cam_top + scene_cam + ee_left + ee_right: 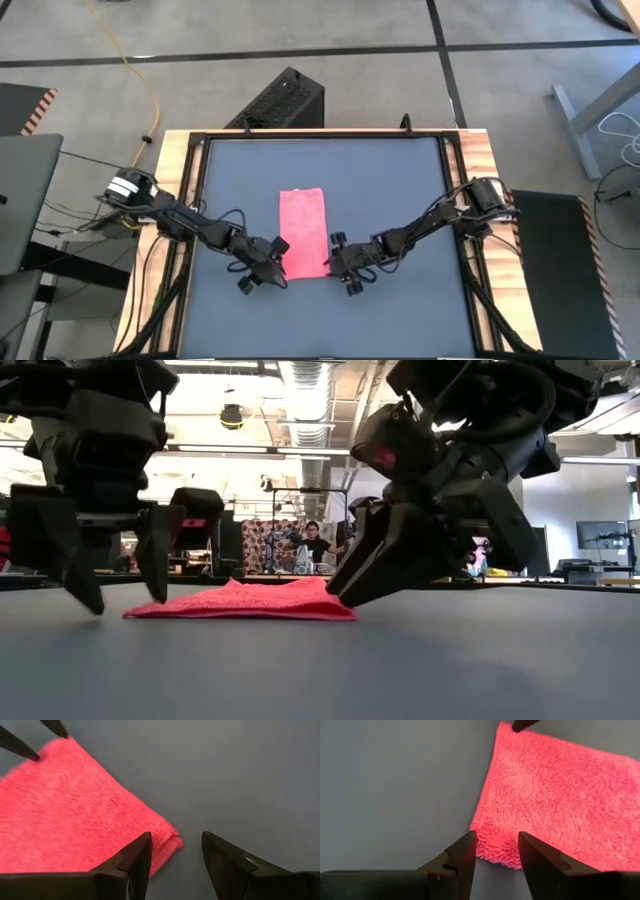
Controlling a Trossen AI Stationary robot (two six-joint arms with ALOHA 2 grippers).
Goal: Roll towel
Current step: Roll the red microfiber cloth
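The left gripper (262, 268) sits low at the near left corner of the towel (302, 231), its fingers (135, 862) spread apart with a clear gap between them. In the left wrist view one finger lies over the towel's edge and the other stands over bare table (400, 200), so the corner falls between them; nothing is clamped. In the low view the left gripper's (115, 575) fingertips reach down to about the table surface just beside the cloth.

The right gripper (343, 265) is at the near right corner, also parted, by about the same gap. In the right wrist view its fingers (465, 862) straddle the towel's (555, 805) near edge close to the corner, holding nothing. In the low view the right gripper (350, 592) slants down and its tips meet the cloth's right end.

The towel is a pink-red folded strip, longer than wide, lying flat in the middle of the dark table, its long side running away from the arms. Its pile looks fuzzy, and the edge seen in the left wrist view (75, 815) shows a doubled layer.
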